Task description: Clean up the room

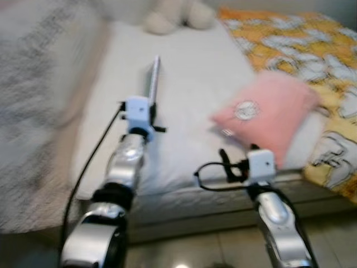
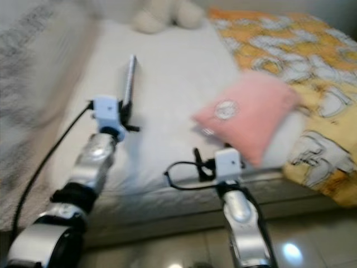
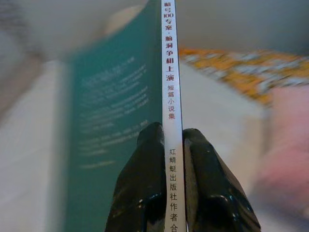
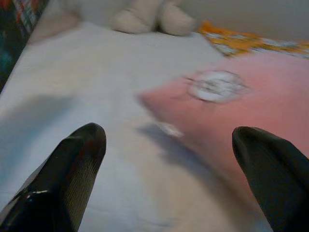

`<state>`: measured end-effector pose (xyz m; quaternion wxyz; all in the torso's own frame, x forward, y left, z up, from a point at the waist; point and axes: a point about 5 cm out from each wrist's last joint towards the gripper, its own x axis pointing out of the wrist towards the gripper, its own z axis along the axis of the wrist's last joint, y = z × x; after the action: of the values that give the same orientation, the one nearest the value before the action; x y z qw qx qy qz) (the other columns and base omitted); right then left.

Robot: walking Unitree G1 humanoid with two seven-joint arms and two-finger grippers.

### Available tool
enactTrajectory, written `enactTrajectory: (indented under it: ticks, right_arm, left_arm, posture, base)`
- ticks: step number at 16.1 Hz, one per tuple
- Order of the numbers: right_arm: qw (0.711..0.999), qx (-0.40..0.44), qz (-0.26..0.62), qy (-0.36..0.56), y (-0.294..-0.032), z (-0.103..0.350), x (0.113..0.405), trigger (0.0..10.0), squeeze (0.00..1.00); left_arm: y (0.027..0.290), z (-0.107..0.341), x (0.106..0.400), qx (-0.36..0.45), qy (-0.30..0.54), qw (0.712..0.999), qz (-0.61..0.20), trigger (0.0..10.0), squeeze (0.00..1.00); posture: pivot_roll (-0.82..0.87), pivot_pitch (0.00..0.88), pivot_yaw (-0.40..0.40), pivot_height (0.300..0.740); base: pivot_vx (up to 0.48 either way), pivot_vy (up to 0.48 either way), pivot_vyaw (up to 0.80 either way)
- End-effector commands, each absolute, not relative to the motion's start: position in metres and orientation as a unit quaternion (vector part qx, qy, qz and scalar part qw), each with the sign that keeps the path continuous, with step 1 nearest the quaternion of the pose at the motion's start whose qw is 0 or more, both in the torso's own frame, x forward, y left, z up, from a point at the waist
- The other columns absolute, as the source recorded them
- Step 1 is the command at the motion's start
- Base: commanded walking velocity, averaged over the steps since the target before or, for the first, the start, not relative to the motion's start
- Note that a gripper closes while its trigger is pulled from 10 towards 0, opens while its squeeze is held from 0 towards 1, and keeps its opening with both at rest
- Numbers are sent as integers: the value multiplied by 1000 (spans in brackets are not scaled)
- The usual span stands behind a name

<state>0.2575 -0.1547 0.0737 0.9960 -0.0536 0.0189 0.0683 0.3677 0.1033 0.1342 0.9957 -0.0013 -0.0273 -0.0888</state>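
Observation:
A thin book point(image 1: 154, 81) with a teal cover point(image 3: 116, 121) and a white spine printed with characters stands on edge above the white bed point(image 1: 189, 84). My left gripper point(image 3: 173, 145) is shut on the book's spine. A pink pillow point(image 1: 268, 111) with a round white patch lies on the bed's right side. My right gripper point(image 4: 169, 159) is open, held low over the mattress just short of the pink pillow point(image 4: 241, 106). The right arm's wrist point(image 1: 260, 164) is at the bed's near edge.
A cream plush toy point(image 1: 178, 15) sits at the head of the bed. An orange and yellow patterned blanket point(image 1: 301, 50) covers the bed's right side. A grey patterned cover point(image 1: 39, 84) lies on the left. Tiled floor point(image 1: 223, 245) shows below the bed's edge.

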Motion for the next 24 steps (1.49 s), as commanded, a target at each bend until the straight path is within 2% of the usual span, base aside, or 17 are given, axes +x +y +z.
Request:
enactTrajectory:
  ticks: [1, 3, 5, 6, 7, 9, 11, 14, 15, 16, 18, 20, 23, 24]
  right_arm:
    - [996, -57, 62, 19, -158, 75, 257, 10000, 0]
    - [995, -61, 75, 28, -157, 74, 251, 10000, 0]
    - [993, -69, 89, 42, -160, 72, 240, 10000, 0]
    - [990, -77, 102, 54, -163, 71, 229, 10000, 0]
    - [987, -88, 112, 77, -170, 69, 212, 10000, 0]
    - [983, -98, 118, 95, -179, 71, 193, 10000, 0]
    - [979, -111, 120, 120, -187, 73, 170, 10000, 0]
    - [976, -112, 122, 143, -189, 79, 154, 10000, 0]
    - [975, -112, 126, 145, -188, 79, 152, 10000, 0]
    - [973, -111, 131, 152, -186, 79, 150, 10000, 0]
    - [973, -109, 131, 157, -185, 77, 148, 10000, 0]
    - [972, -102, 135, 164, -179, 75, 147, 10000, 0]
    - [971, -99, 137, 170, -177, 71, 146, 10000, 0]
    - [970, -99, 139, 174, -177, 69, 145, 10000, 0]
  left_arm:
    - [92, 146, 371, -3, -46, 993, -107, 10000, 0]
    - [91, 157, 386, -53, -16, 994, -98, 10000, 0]
    - [83, 159, 395, -127, 51, 981, -138, 10000, 0]
    - [86, 156, 397, -184, 87, 969, -143, 10000, 0]
    - [103, 136, 394, -234, 141, 956, -103, 10000, 0]
    - [115, 106, 383, -253, 201, 943, -78, 10000, 0]
    - [137, 62, 358, -251, 268, 930, -25, 10000, 0]
    - [158, 36, 340, -241, 308, 920, 28, 10000, 0]
    - [165, 37, 340, -226, 302, 925, 38, 10000, 0]
    - [175, 55, 352, -195, 260, 945, 35, 10000, 0]
    - [168, 75, 365, -186, 223, 957, -3, 10000, 0]
    - [154, 129, 392, -194, 131, 968, -87, 10000, 0]
    - [149, 158, 399, -242, 85, 955, -147, 10000, 0]
    - [148, 172, 401, -302, 70, 937, -161, 10000, 0]
  posture:
    - [-83, 0, 30, 740]
    - [-91, 0, 11, 740]
    - [-117, 39, -18, 740]
    - [-139, 68, -32, 740]
    - [-188, 115, -54, 740]
    - [-222, 146, -69, 740]
    - [-293, 184, -91, 740]
    - [-308, 207, -111, 740]
    - [-302, 208, -108, 740]
    - [-288, 210, -103, 740]
    - [-280, 209, -100, 740]
    - [-265, 209, -93, 740]
    - [-242, 209, -86, 740]
    - [-242, 209, -86, 740]
  base:
    - [480, 0, 0]
    - [240, 0, 0]
    - [0, 0, 0]
    - [0, 0, 0]
    - [0, 0, 0]
    - [0, 0, 0]
    - [0, 0, 0]
    - [0, 0, 0]
    - [0, 0, 0]
    - [0, 0, 0]
    - [0, 0, 0]
    - [0, 0, 0]
    - [0, 0, 0]
    - [0, 0, 0]
